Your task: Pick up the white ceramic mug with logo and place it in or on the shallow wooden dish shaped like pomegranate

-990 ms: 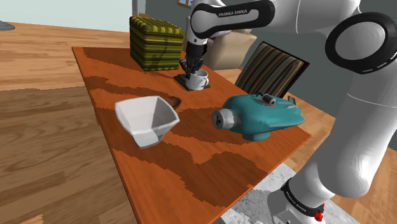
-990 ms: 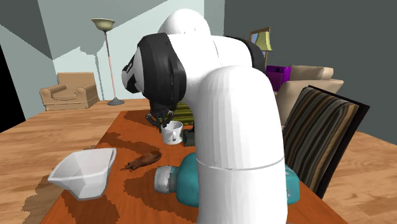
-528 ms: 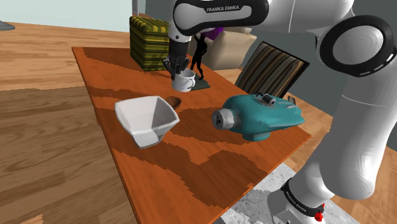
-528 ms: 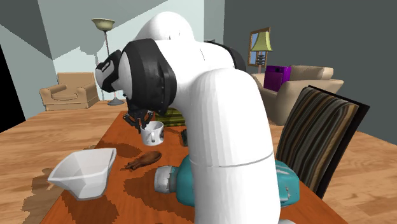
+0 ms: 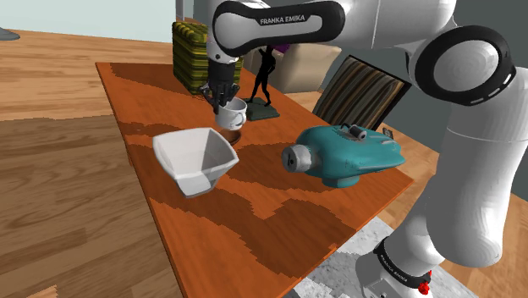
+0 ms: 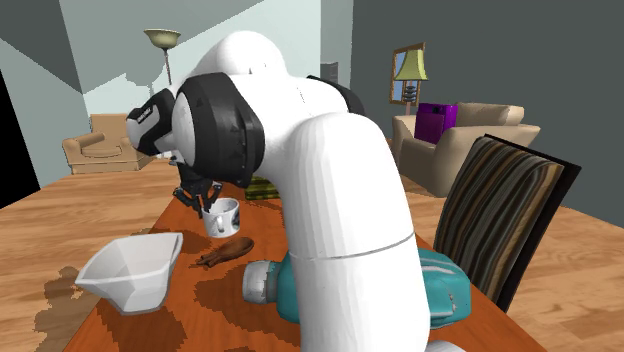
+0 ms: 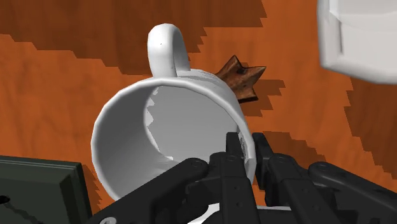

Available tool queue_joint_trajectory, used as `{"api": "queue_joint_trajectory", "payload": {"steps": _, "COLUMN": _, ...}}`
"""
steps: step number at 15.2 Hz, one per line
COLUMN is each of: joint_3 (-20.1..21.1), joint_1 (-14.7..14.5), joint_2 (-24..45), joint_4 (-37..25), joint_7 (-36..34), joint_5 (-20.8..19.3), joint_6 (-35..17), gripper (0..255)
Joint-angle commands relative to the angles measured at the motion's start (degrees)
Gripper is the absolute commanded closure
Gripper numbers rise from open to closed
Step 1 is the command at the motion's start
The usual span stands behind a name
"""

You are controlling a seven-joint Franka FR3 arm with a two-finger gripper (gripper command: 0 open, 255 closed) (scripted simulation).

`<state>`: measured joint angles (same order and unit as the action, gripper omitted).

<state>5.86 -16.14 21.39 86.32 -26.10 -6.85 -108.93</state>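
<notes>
In the shoulder view, our end effector point(image 5: 222, 96) is closed on the rim of the white mug point(image 5: 233, 113), which hangs just beneath it over the bench point(image 5: 254, 212).

In the second exterior view, the brown dish point(image 6: 225, 252) lies below the end effector point(image 6: 204, 203).

In the wrist view, our fingers point(image 7: 233, 153) pinch the mug's wall, and the dish's pointed tip shows beyond it.

Table point(image 5: 254, 212): reddish-brown wood top with darker patches. On it: a white angular bowl point(image 5: 196, 158) near the shoulder view's left edge; a brown wooden dish point(image 6: 225, 252) just beyond the bowl; a teal flask point(image 5: 347, 155) lying on its side; a green-and-yellow striped box point(image 5: 188, 55) at the far end; a dark figurine point(image 5: 264, 80) beside the box.
</notes>
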Motion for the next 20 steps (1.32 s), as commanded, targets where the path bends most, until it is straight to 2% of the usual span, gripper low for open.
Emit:
{"api": "queue_joint_trajectory", "payload": {"steps": 1, "joint_3": 0.0, "joint_1": -0.1, "joint_2": 0.4, "joint_4": 0.8, "joint_7": -0.2, "joint_5": -0.1, "joint_6": -1.3, "gripper": 255}}
{"api": "queue_joint_trajectory", "payload": {"steps": 13, "joint_3": -0.2, "joint_1": 0.0, "joint_2": 2.8, "joint_4": 6.7, "joint_7": -1.1, "joint_5": -0.7, "joint_6": -9.5, "gripper": 255}}
{"api": "queue_joint_trajectory", "payload": {"steps": 20, "joint_3": -0.2, "joint_1": 0.0, "joint_2": 2.8, "joint_4": 6.7, "joint_7": -1.1, "joint_5": -0.7, "joint_6": -9.5, "gripper": 255}}
